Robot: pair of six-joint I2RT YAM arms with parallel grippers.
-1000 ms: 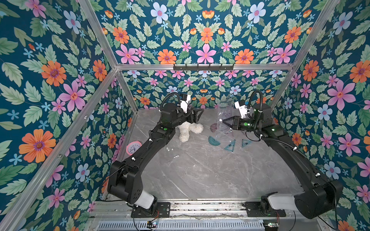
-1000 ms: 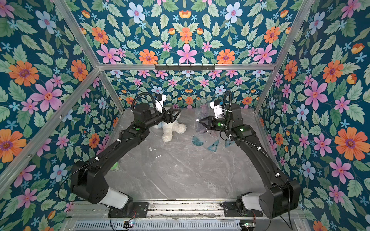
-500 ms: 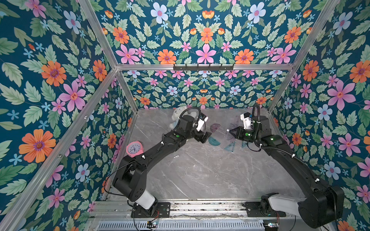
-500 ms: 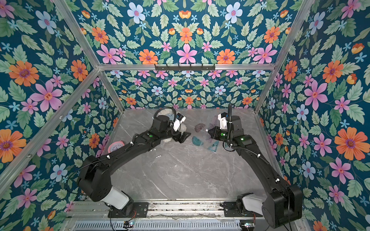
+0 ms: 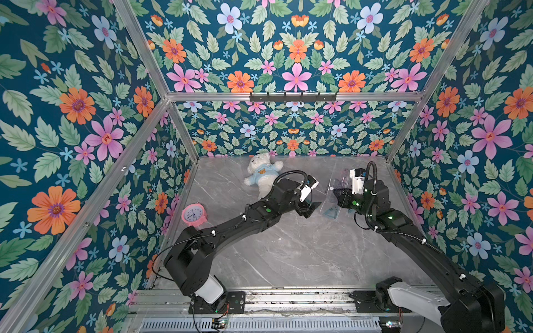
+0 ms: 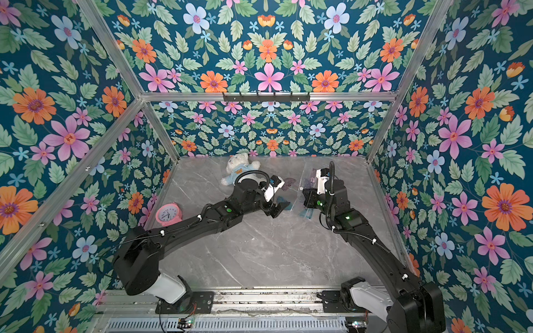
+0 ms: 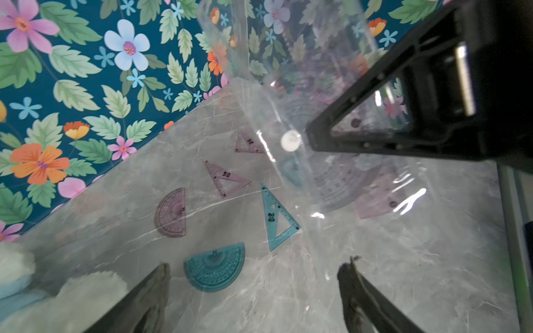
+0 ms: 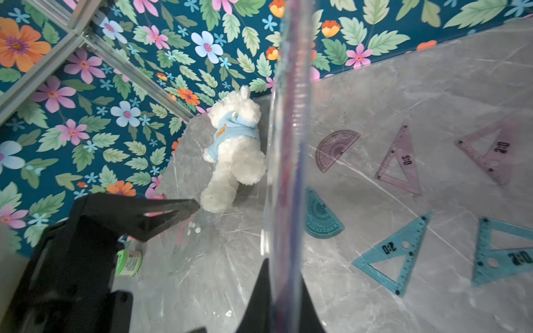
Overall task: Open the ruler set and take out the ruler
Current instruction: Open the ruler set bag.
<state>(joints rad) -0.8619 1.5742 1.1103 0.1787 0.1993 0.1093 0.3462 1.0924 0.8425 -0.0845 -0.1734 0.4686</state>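
Note:
The ruler set is a clear plastic pouch held upright over the back right of the table. My right gripper is shut on its side edge. Inside it a purple and blue strip shows edge-on, which may be the ruler. The pouch's white snap shows beside the right gripper's fingers. My left gripper hangs open just left of the pouch, holding nothing. A teal protractor lies under it.
Loose pieces lie on the marble: a teal set square, a purple protractor and purple set squares. A white teddy bear lies at the back. A pink clock stands by the left wall.
My left arm has swung from the back by the bear forward and right, up to the pouch, and stays open. The right gripper has lowered the pouch slightly.

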